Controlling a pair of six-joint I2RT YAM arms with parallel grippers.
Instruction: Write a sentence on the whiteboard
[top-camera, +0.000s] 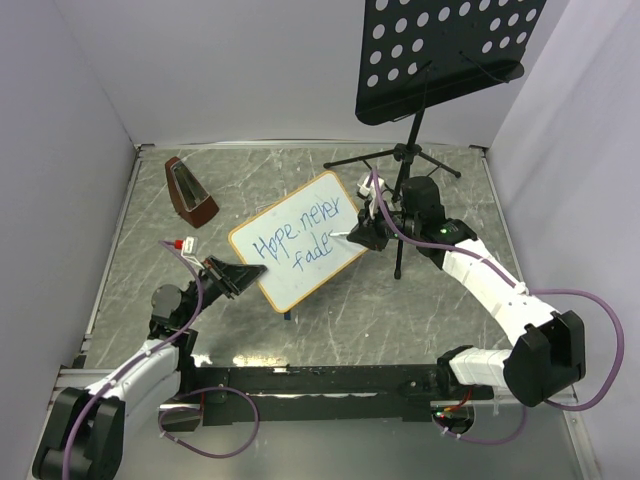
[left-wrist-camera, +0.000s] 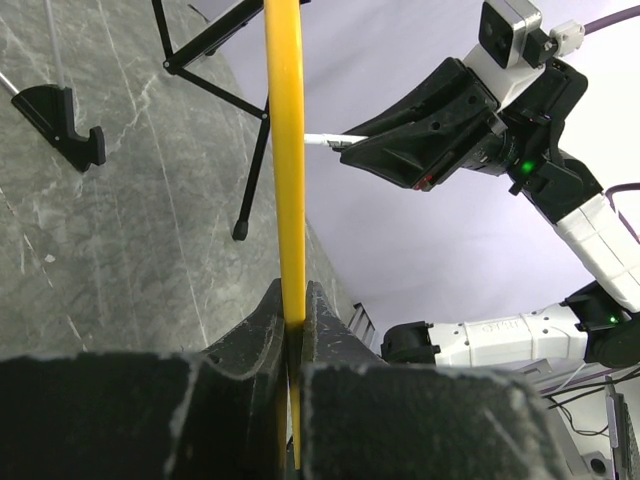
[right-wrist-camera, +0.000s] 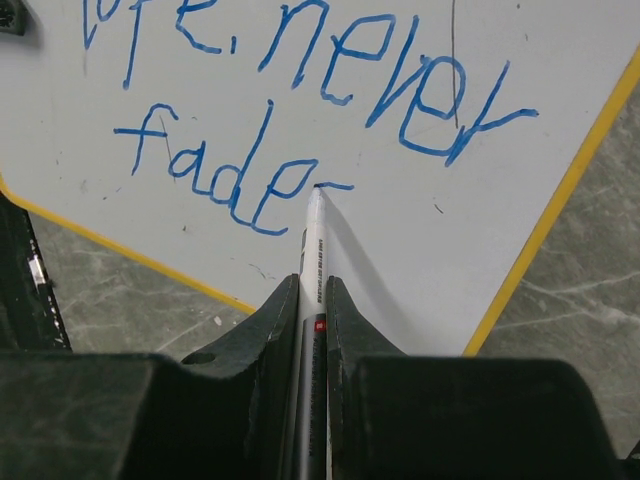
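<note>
The whiteboard (top-camera: 300, 262) stands tilted at the table's middle, its frame edge yellow in the left wrist view (left-wrist-camera: 285, 150). My left gripper (top-camera: 243, 274) is shut on the board's left edge (left-wrist-camera: 292, 310). My right gripper (top-camera: 362, 236) is shut on a white marker (right-wrist-camera: 313, 260), whose tip touches the board (right-wrist-camera: 420, 240) just after the blue words "Hope never fade" (top-camera: 296, 239). A short blue stroke runs from the tip after "fade" (right-wrist-camera: 215, 170). The right gripper and marker also show in the left wrist view (left-wrist-camera: 345, 143).
A black perforated music stand (top-camera: 445, 50) rises at the back right, its tripod legs (top-camera: 400, 160) behind the right arm. A brown metronome (top-camera: 188, 188) stands at back left. One black board foot (left-wrist-camera: 60, 125) rests on the grey marble tabletop.
</note>
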